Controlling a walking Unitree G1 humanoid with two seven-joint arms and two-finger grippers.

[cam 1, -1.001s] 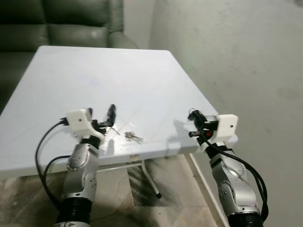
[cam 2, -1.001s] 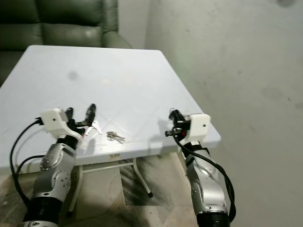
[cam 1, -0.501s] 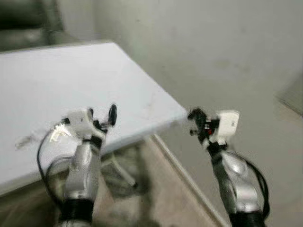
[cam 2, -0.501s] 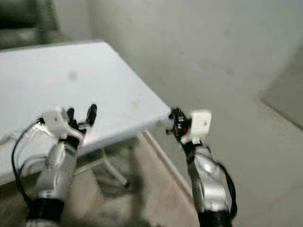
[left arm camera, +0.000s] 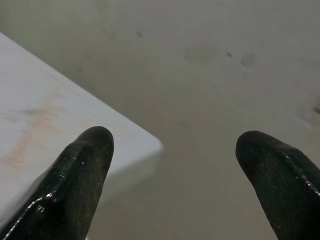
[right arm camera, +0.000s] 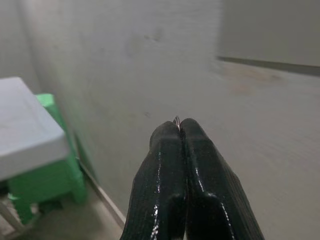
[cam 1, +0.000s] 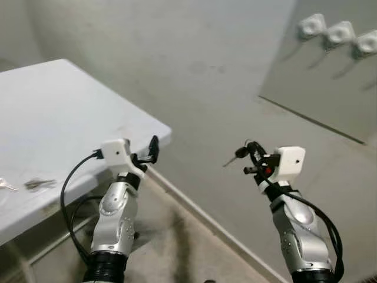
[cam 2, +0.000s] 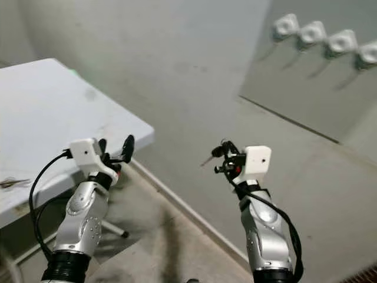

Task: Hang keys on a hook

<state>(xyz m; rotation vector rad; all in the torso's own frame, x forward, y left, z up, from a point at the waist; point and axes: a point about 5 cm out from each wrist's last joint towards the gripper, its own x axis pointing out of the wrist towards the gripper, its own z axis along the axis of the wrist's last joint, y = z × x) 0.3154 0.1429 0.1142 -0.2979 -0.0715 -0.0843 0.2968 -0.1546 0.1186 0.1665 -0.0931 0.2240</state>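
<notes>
Black fingers of the right end effector pinch a key, carried high toward white wall hooks; the left end effector hangs open beside the desk, where other keys lie.

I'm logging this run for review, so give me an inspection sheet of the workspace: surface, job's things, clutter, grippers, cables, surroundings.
Surface: white table, off to the robot's left.
Job's things: key sticking out of the right gripper; row of white hooks on a grey wall panel, up and to the right; more keys lying on the table.
Clutter: green stool beside the table.
Grippers: left gripper open, at the table's corner; right gripper shut on the key, raised before the wall.
Cables: black cable looping from the left wrist; another along the right forearm.
Surroundings: bare grey wall, concrete floor.
</notes>
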